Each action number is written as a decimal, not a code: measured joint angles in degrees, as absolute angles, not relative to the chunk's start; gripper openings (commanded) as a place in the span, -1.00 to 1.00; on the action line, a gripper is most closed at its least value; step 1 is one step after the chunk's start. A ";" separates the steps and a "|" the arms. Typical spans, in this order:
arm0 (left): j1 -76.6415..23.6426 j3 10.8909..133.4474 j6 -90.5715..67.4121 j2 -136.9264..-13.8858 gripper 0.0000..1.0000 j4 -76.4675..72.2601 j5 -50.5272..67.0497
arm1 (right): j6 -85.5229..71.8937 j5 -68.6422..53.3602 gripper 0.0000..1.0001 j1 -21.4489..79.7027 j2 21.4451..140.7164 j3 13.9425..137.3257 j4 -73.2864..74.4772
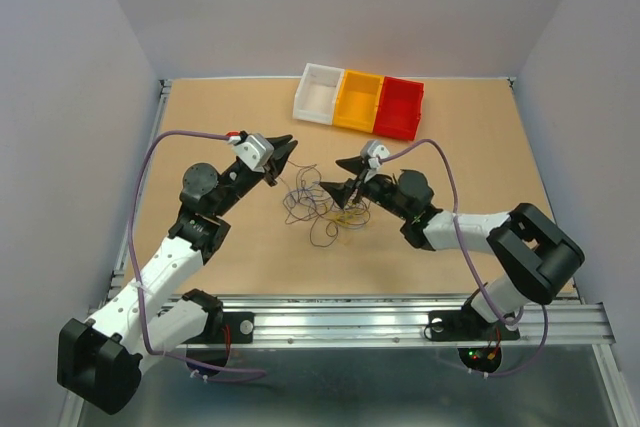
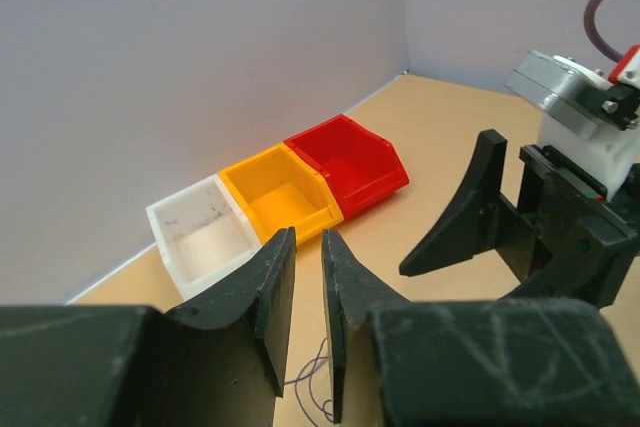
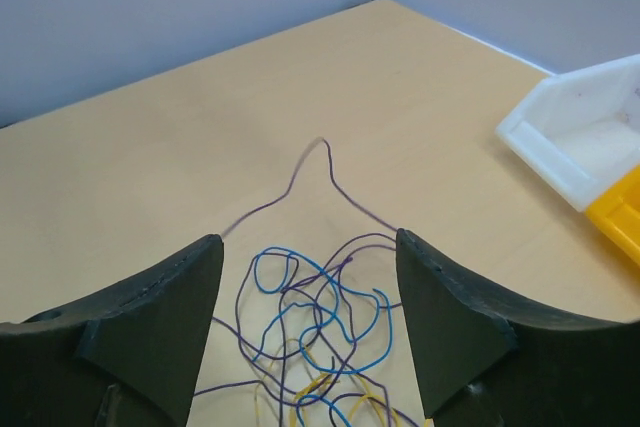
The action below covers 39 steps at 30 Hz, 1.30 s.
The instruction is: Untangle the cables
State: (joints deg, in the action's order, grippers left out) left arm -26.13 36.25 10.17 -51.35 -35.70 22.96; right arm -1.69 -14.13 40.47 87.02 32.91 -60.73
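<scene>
Evidently early: the cables (image 1: 322, 209) lie knotted at the centre of the desk (image 1: 200, 127).
Right pincer (image 1: 342, 184) spread well above them; left pincer (image 1: 283, 154) slightly parted, empty, at their eleven o'clock. Next, pinch one loose end.

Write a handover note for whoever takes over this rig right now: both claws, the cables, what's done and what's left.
Left claw: black fingers slightly apart, nothing seen between them, high above the table.
Right claw: wide open, empty, well above the bunch.
Thin yellow, blue and purple cables: one tangled bunch on the tan wooden table, between the claws.
Done: nothing separated yet.
To do: pull every strand free.
</scene>
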 measured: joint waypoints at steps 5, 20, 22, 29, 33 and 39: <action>-26.13 36.25 10.63 -51.35 -0.42 -35.70 22.17 | -2.17 -13.04 0.50 40.47 90.39 40.16 -52.56; -26.13 38.04 13.47 -57.01 0.39 -35.44 19.55 | -7.70 -9.17 0.33 40.47 102.65 57.74 -20.88; -26.13 38.06 14.11 -59.00 0.39 -34.85 19.97 | -8.47 -9.08 0.32 40.47 102.48 57.74 -18.00; -26.13 40.71 15.40 -65.58 0.40 -31.90 19.14 | -8.75 -9.26 0.12 40.51 102.45 57.74 -10.72; -26.13 41.52 15.75 -66.37 0.40 -31.07 17.76 | -7.77 -10.61 -0.65 40.62 102.48 57.74 -8.91; -26.13 41.82 16.03 -66.37 0.40 -30.94 16.25 | -5.93 -12.99 -0.76 40.64 102.17 58.37 -8.16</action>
